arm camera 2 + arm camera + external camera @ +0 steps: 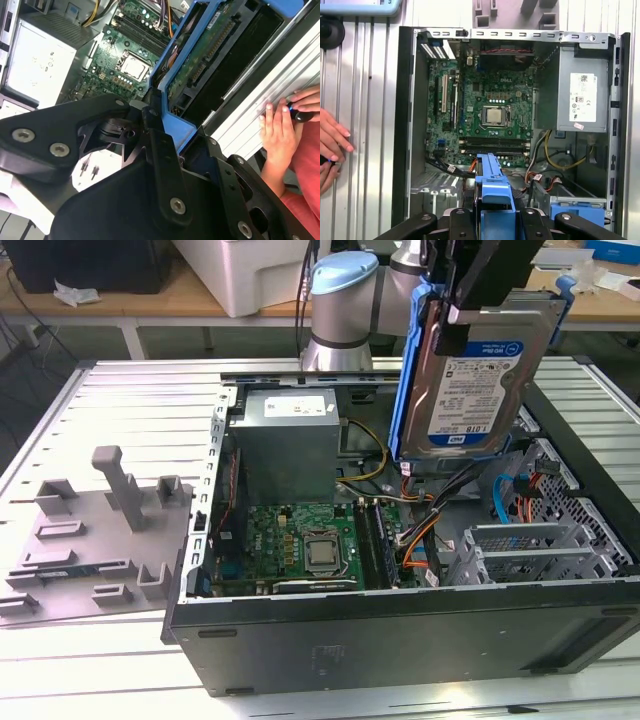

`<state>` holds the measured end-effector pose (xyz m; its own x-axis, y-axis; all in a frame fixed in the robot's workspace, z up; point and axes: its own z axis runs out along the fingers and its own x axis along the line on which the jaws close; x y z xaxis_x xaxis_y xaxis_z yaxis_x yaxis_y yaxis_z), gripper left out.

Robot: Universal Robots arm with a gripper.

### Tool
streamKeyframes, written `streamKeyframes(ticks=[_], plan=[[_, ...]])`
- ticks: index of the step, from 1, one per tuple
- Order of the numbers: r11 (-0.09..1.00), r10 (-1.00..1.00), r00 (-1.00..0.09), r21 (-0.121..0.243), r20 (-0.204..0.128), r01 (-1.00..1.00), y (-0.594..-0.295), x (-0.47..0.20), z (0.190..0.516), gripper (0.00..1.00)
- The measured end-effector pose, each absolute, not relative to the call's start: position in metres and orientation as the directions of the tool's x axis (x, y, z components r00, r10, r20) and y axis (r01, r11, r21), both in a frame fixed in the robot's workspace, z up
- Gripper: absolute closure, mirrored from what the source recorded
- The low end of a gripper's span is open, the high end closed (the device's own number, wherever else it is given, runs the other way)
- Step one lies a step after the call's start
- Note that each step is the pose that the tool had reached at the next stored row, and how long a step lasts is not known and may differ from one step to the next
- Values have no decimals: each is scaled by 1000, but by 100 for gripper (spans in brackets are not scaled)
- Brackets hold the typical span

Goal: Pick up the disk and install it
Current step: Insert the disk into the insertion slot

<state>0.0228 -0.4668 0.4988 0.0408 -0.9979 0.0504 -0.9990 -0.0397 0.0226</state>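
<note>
Upright disk (478, 380) between gripping fingers (455, 335), long axis vertical, above open case (400, 625)

Exterior view: hand (478, 312) cut by top edge, hides disk (478, 390) upper end.

Black screw-studded claw (152, 117), silver-blue arm (345, 300)

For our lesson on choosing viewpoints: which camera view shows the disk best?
The exterior view: the disk hangs from the gripper above the open computer case, its labelled face plainly visible. The second wrist view shows its circuit-board underside and blue frame; the first wrist view shows an edge of that frame.
</note>
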Motion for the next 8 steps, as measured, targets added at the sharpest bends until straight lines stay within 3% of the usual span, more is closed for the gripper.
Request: streamKeyframes(ticks=[8], plan=[[-40, -999, 41, 22, 35, -999, -475, 31, 499, 63]])
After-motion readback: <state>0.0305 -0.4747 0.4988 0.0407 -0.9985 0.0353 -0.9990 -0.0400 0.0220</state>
